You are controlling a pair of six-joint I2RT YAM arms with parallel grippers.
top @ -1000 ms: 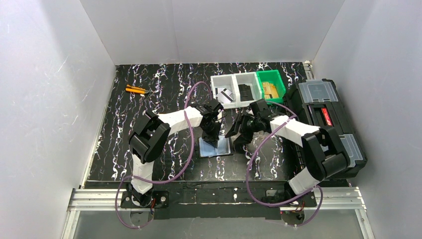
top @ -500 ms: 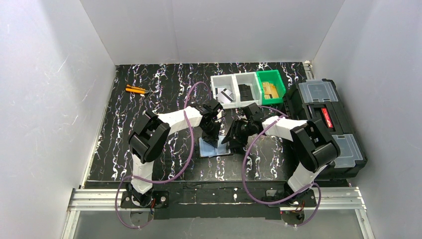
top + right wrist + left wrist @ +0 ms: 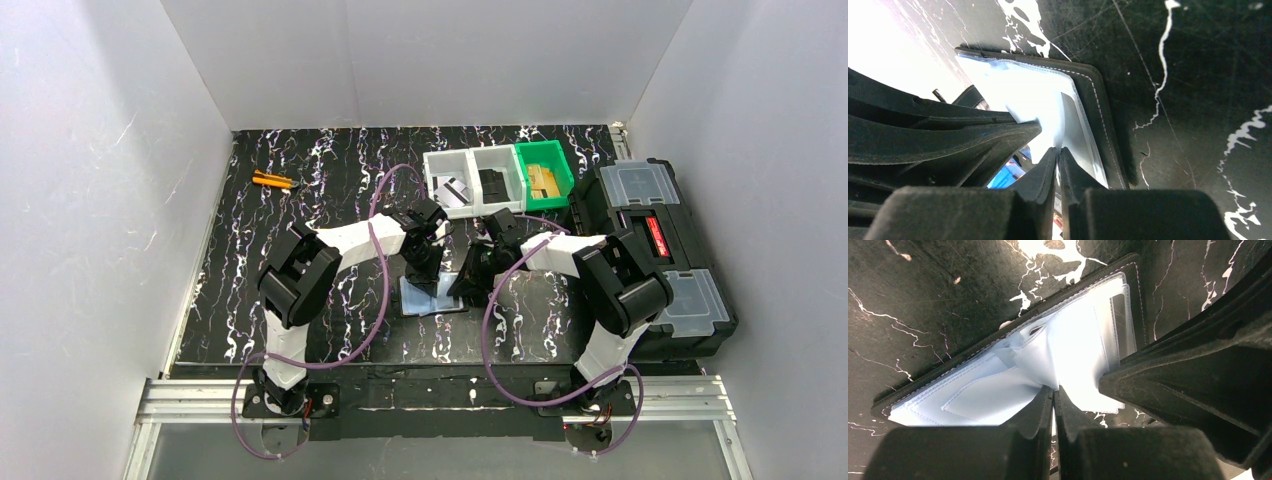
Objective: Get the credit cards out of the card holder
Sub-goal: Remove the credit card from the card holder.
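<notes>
The card holder lies open on the table, its pale blue inside facing up. My left gripper is shut, pinching a raised fold of the holder's inner pocket near the middle. At the holder's right half, my right gripper has closed on the pale edge of the inner pocket. A credit card lies in the white bin.
Two white bins and a green bin with tan blocks stand behind the arms. A large black toolbox fills the right side. An orange tool lies at the far left.
My right gripper has slid left onto the holder's right half and its jaws have closed. The left gripper has stayed put, shut on the holder.
</notes>
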